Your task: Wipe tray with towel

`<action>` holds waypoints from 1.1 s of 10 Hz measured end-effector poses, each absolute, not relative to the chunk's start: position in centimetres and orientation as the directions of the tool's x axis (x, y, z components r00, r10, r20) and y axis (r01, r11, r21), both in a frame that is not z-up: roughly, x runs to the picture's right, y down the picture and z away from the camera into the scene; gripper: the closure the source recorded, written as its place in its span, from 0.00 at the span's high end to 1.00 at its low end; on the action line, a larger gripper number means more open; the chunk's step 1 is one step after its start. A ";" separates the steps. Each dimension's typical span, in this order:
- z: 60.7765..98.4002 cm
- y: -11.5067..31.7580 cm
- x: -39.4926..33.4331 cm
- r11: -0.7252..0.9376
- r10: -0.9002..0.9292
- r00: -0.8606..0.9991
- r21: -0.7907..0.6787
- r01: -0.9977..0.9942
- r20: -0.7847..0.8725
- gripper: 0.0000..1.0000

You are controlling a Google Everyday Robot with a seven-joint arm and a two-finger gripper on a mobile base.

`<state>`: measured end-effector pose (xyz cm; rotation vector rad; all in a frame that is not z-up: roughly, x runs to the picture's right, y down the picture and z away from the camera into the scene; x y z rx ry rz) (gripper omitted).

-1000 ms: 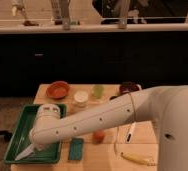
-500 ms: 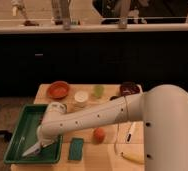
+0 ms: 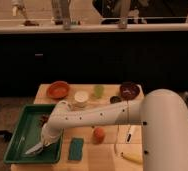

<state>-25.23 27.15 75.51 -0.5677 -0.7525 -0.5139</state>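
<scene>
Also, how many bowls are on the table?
2: an orange bowl at the back left and a dark bowl at the back right. The arm may hide others. The tool is low in the green tray.

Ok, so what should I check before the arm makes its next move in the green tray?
1. The end effector is inside the green tray, low near its front edge: ok.
2. The towel is under the end effector: cannot tell; only a pale patch shows at its tip.
3. The tray lies flat on the table: ok.
4. The teal sponge lies outside the tray, beside its right rim: ok.
5. The orange fruit is apart from the tray: ok.
</scene>
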 end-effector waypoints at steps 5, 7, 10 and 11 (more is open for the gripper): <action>75.9 27.1 -24.9 0.734 -0.220 0.635 -0.303 0.608 0.740 0.00; 75.9 27.1 -24.9 0.734 -0.220 0.635 -0.304 0.608 0.740 0.00; 76.4 27.0 -24.9 0.736 -0.218 0.638 -0.305 0.604 0.739 0.00; 76.8 26.5 -24.8 0.739 -0.220 0.638 -0.301 0.603 0.738 0.00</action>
